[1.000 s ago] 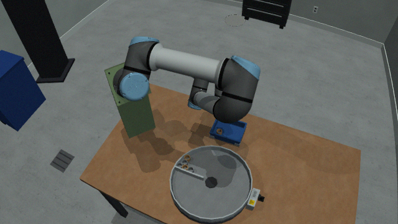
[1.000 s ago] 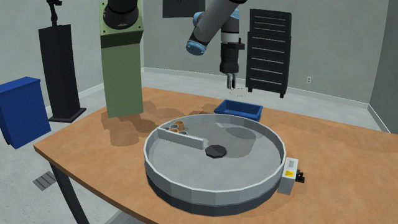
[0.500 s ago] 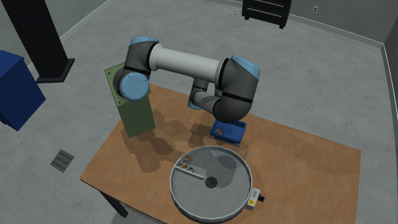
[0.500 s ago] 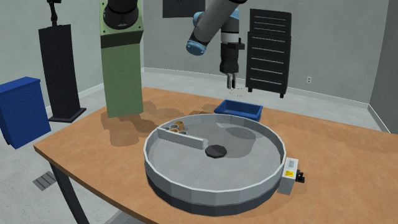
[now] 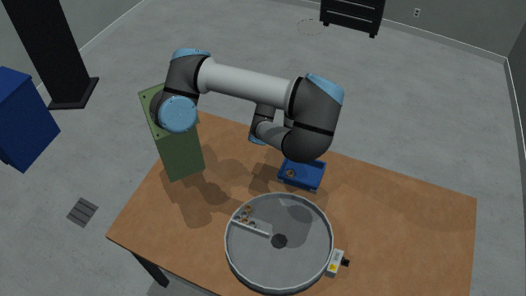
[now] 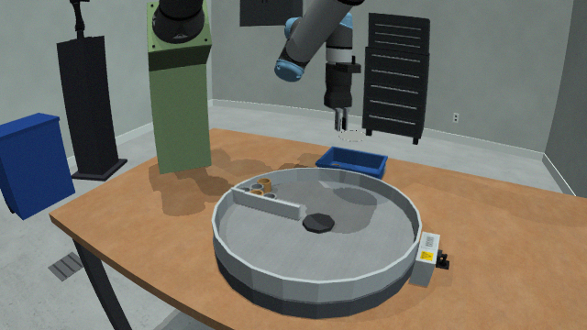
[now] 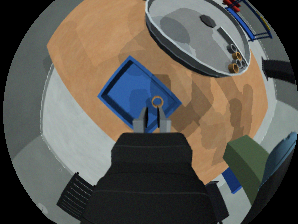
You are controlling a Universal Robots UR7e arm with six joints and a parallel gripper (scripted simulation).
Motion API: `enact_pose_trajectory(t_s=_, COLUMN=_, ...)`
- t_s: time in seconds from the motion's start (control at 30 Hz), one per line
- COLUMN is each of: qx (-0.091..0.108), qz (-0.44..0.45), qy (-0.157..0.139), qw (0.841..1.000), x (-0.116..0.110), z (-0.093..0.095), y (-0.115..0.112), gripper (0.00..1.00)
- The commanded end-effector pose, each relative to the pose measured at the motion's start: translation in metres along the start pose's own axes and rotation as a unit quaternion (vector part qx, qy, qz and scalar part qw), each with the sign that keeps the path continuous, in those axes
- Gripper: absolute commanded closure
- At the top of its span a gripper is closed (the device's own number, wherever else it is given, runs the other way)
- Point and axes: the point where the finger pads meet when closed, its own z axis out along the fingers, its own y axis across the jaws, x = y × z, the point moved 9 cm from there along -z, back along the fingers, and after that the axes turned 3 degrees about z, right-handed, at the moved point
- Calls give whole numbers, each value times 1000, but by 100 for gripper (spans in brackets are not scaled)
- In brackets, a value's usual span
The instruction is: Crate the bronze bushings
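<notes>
Bronze ring-shaped bushings: 1 (image 5: 290, 173) (image 7: 157, 102) lies in the blue rectangular crate (image 5: 306, 176) (image 6: 352, 161) (image 7: 131, 86), 2 on the grey round turntable (image 5: 279, 267) (image 6: 316, 257) (image 7: 187, 30); the black pincer (image 6: 341, 120) (image 7: 152, 113) is released, holding nothing.

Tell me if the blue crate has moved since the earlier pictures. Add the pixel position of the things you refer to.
No, the blue crate (image 5: 309, 175) (image 6: 371, 170) (image 7: 127, 82) sits in the same spot behind the turning table (image 5: 228, 242) (image 6: 316, 288) (image 7: 170, 48).
</notes>
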Motion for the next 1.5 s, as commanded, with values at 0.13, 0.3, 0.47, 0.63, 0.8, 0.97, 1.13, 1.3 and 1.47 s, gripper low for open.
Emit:
enact_pose_trajectory(t_s=0.13, qx=1, qz=0, qy=0, qw=1000, x=0, z=0, y=0, gripper=58)
enact_pose_trajectory(t_s=0.3, qx=1, qz=0, qy=0, qw=1000, x=0, z=0, y=0, gripper=58)
enact_pose_trajectory(t_s=0.47, qx=1, qz=0, qy=0, qw=1000, x=0, z=0, y=0, gripper=58)
enact_pose_trajectory(t_s=0.63, qx=1, qz=0, qy=0, qw=1000, x=0, z=0, y=0, gripper=58)
enact_pose_trajectory(t_s=0.8, qx=1, qz=0, qy=0, qw=1000, x=0, z=0, y=0, gripper=58)
enact_pose_trajectory(t_s=0.97, qx=0, qz=0, qy=0, qw=1000, x=11, z=1, y=19, gripper=60)
enact_pose_trajectory(t_s=1.13, qx=0, qz=0, qy=0, qw=1000, x=27, z=2, y=48, gripper=60)
enact_pose_trajectory(t_s=1.3, qx=0, qz=0, qy=0, qw=1000, x=27, z=2, y=48, gripper=60)
enact_pose_trajectory(t_s=1.47, qx=0, qz=0, qy=0, qw=1000, x=27, z=2, y=48, gripper=60)
